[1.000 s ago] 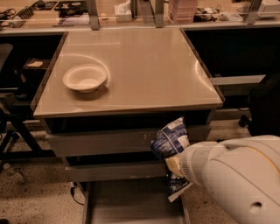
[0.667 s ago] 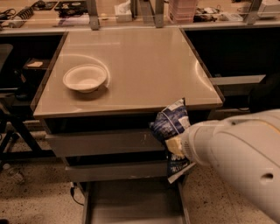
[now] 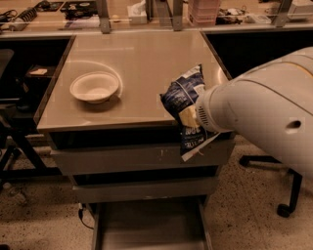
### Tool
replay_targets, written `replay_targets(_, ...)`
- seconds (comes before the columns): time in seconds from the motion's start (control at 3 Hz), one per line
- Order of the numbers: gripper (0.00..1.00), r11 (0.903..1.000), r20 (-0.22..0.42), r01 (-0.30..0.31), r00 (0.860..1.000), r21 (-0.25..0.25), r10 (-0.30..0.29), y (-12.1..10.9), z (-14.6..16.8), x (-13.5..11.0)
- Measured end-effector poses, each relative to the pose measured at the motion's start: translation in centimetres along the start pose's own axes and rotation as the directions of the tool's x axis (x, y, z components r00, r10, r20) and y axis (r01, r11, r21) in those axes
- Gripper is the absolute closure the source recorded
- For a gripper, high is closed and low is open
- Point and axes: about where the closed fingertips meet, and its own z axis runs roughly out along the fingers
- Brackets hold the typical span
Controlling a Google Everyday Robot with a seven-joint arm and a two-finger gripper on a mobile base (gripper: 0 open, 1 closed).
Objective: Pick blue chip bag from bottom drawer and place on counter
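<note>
The blue chip bag (image 3: 182,95) is crinkled dark-blue foil with white patches. It hangs in the air over the front right edge of the counter (image 3: 142,58). My gripper (image 3: 190,116) is shut on the bag's middle, at the end of my big white arm (image 3: 259,112), which comes in from the right. Only a yellowish finger shows against the bag; the arm hides the rest. The bottom drawer (image 3: 146,229) stands pulled out at the bottom of the view, and the part of its grey floor that shows is bare.
A white bowl (image 3: 94,87) sits on the counter's left half. Two closed grey drawer fronts (image 3: 127,158) lie under the counter top. A cluttered bench with metal posts (image 3: 146,14) runs along the back. A chair base with castors (image 3: 283,207) stands on the floor at right.
My gripper has lifted the blue chip bag from in front of the drawer fronts up to counter height and over the counter's front right edge. The bowl has not moved.
</note>
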Motion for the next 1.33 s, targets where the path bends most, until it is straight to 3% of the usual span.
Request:
replay_targets(0.33, 1.0, 1.0, -0.003, -0.004, 1.0, 0.003, 0.004, -0.4, 0.2, -0.4)
replay_targets(0.67, 1.0, 1.0, -0.02, 0.003, 1.0, -0.004, -0.003, -2.2, 1.9, -2.6)
replay_targets(1.33, 1.0, 0.999, -0.062, 0.037, 0.997, -0.023, -0.039, -4.8, 6.2, -9.2)
